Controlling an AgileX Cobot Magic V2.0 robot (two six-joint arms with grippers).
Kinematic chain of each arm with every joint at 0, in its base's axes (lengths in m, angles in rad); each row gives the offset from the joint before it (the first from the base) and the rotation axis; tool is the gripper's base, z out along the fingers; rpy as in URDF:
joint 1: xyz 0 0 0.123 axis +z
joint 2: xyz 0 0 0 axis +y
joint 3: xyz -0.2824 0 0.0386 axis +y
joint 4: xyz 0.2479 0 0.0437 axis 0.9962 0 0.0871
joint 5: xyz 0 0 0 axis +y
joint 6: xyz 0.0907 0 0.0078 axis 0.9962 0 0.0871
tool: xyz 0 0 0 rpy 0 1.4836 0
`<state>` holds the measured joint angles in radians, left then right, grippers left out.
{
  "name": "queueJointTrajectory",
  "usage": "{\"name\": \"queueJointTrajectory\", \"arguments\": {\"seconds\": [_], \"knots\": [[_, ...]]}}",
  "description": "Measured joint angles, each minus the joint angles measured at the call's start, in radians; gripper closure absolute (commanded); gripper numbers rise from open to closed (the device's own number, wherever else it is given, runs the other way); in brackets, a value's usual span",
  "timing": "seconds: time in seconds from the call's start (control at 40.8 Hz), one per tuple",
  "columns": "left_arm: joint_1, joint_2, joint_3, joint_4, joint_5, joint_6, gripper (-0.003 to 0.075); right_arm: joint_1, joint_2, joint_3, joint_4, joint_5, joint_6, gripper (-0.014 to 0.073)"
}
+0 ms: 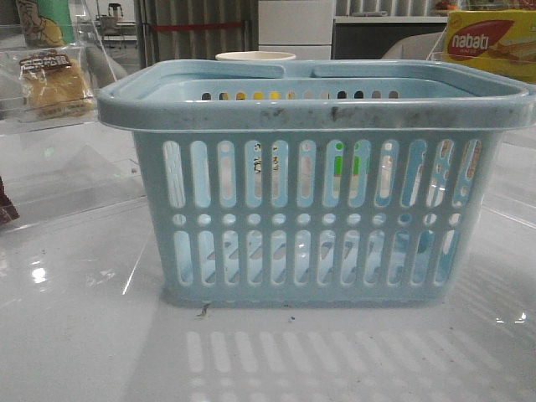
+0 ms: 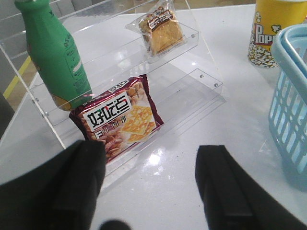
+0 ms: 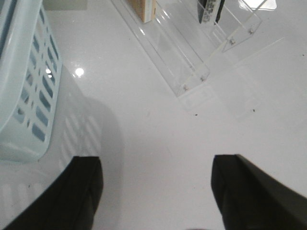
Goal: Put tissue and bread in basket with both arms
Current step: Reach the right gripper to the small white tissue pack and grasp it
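Left gripper [image 2: 151, 191] hangs low over the white table [image 2: 192, 143] with jaws spread and empty, and the right gripper [image 3: 156, 191] likewise, wide apart over bare tabletop beside the basket [image 3: 21, 86]. Just past the left fingers lies a maroon cracker packet [image 2: 120, 120] with Chinese lettering, a green bottle [image 2: 55, 52] above it. Farther up the clear shelf [image 2: 192, 36] sits the bread [image 2: 160, 29], well apart from the gripper, with a "Pop" popcorn cup [image 2: 271, 28] beyond the basket and a "nabati" box [image 1: 490, 42] at the back.

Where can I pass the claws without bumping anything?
Bare white tabletop lies under the open right claw, between the basket and the clear acrylic rack. The left claw is tighter: the red cracker bag, green bottle and bread crowd its stepped shelf.
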<state>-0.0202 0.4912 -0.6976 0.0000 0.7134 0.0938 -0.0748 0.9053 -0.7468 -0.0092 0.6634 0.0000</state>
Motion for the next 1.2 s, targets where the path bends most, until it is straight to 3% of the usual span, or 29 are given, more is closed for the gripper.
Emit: {"name": "queueJointTrajectory", "arguments": {"seconds": [0.27, 0.76, 1.201], "knots": [[0.000, 0.000, 0.000, 0.000, 0.000, 0.000, 0.0234, -0.099, 0.264, -0.211, 0.000, -0.036, 0.000, 0.0022], [0.000, 0.000, 0.000, 0.000, 0.002, 0.000, 0.0234, -0.109, 0.719, -0.569, -0.020, -0.067, 0.000, 0.0022], [0.000, 0.000, 0.000, 0.000, 0.002, 0.000, 0.0234, -0.109, 0.905, -0.662, -0.045, -0.152, 0.000, 0.0028]]}}
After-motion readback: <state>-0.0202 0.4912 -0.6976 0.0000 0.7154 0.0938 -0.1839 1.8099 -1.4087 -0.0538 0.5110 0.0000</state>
